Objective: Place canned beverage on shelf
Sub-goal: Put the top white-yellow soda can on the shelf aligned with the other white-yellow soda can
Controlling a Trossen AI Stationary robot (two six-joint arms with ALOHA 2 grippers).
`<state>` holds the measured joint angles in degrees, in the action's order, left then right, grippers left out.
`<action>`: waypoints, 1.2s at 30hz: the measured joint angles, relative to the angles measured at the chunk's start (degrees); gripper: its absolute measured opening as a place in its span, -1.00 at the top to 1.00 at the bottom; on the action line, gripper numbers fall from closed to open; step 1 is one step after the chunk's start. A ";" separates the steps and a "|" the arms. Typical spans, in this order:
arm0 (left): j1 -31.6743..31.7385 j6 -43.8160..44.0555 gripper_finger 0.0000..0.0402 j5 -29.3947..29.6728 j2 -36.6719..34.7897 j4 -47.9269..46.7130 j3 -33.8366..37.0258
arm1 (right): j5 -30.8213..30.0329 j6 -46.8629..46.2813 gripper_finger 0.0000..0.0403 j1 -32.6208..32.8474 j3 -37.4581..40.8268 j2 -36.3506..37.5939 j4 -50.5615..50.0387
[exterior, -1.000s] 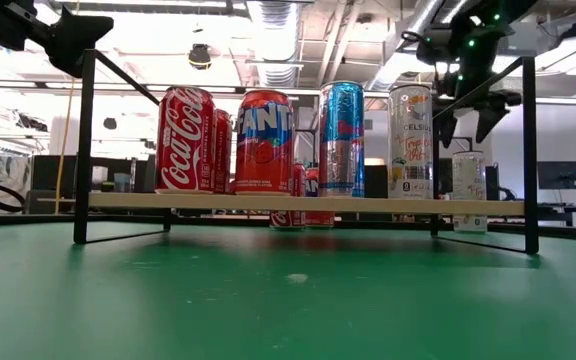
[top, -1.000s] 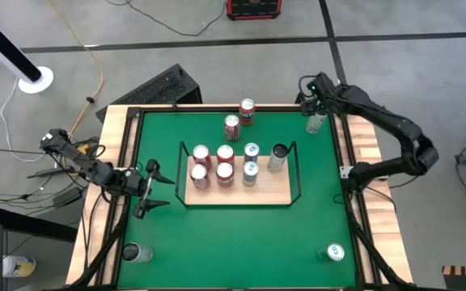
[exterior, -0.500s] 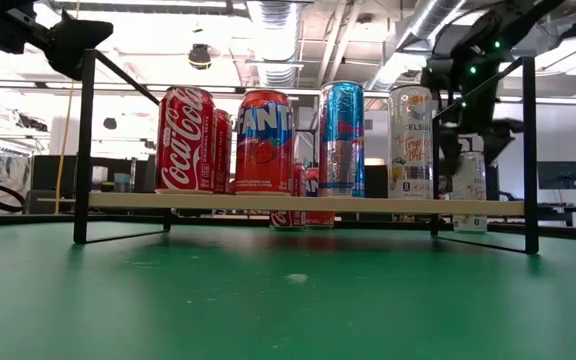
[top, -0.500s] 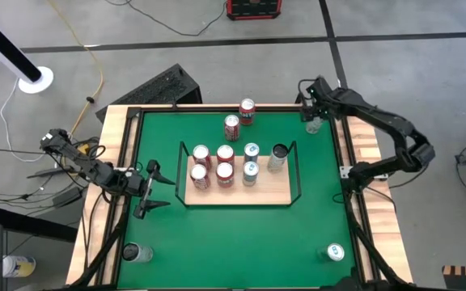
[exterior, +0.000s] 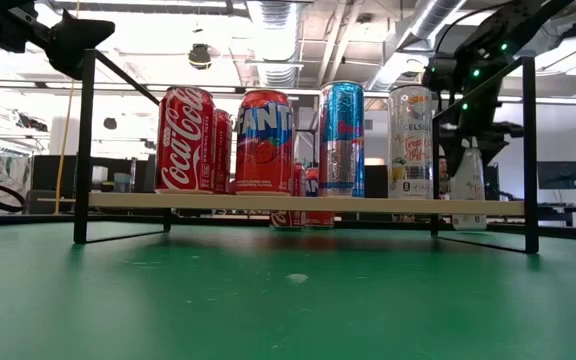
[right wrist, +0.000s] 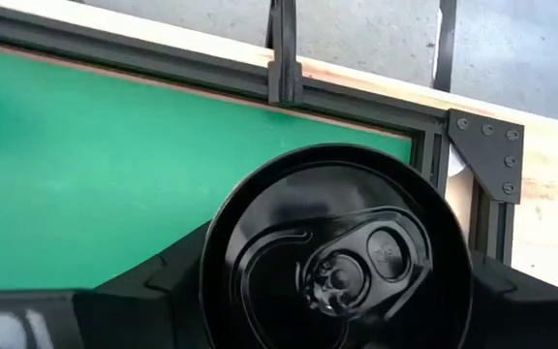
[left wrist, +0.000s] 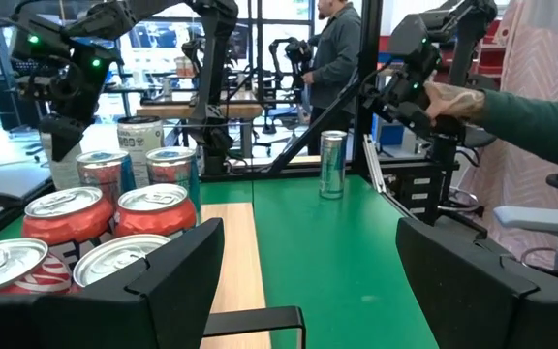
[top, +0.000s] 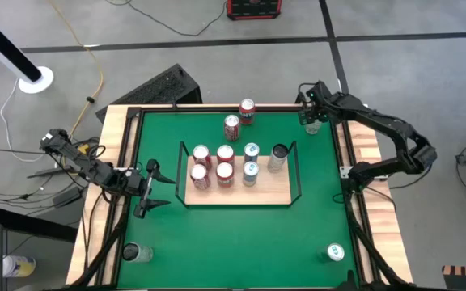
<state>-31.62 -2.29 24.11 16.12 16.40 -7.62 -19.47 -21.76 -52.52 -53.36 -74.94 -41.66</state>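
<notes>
The can point(right wrist: 335, 254) being picked stands upright at the far right corner of the tabletop point(top: 241, 234), well off the shelf point(top: 237, 187) towards the far right, its long axis vertical. The right gripper point(top: 312, 115) sits directly over it: the right wrist view looks straight down on the dark lid, with one finger point(right wrist: 134, 291) on either side of the rim. The fingers are apart and flank the can; they already press on its wall. In the low view the can point(exterior: 467, 185) shows pale, just beyond the shelf's right wire rail point(exterior: 529, 150).

Judging the next move, the lift has to go straight up along that vertical axis, then swing in towards the shelf. The free wood lies along the near side and the right end. The tall silver can point(top: 278, 156) at the shelf's far right and the right rail stand between the corner and that space, so both need clearing.

On the shelf, four red cans point(top: 212, 164) and two blue-lidded ones point(top: 251, 159) fill the left and middle. Two more red cans point(top: 239, 118) wait beyond the shelf's far edge, and single cans sit at both near corners of the tabletop. The left gripper point(top: 154, 189) hovers just left of the shelf, its fingers spread wide and empty.
</notes>
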 joint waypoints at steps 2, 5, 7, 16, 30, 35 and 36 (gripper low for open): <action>0.00 -0.01 -0.46 0.21 0.00 0.00 0.00 | 0.27 -0.06 -0.41 0.37 0.00 1.81 -0.28; -0.02 -0.01 -0.46 0.32 -0.02 0.00 0.00 | 0.71 -0.07 -0.41 1.11 -0.20 5.22 -1.84; 0.00 -0.01 -0.46 0.32 -0.02 0.00 0.00 | 1.71 -0.10 -0.41 1.90 -1.11 7.99 -4.81; 0.00 -0.25 -0.46 0.32 0.00 0.05 0.00 | 1.41 -1.68 -0.41 13.92 -7.57 22.75 -10.77; 0.00 -1.23 -0.46 0.32 0.00 1.53 0.00 | 0.94 -1.77 -0.41 49.31 -9.16 28.36 12.25; 0.00 -1.08 -0.46 0.32 -0.02 1.53 0.00 | -0.51 -3.41 -0.41 58.82 -9.39 23.19 14.03; 0.00 -1.08 -0.46 0.32 -0.02 1.53 0.00 | -0.90 -4.48 -0.41 60.19 -9.81 21.91 13.27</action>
<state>-31.62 -3.38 24.43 16.10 17.93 -7.62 -20.37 -26.24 7.67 -63.18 -53.03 -28.39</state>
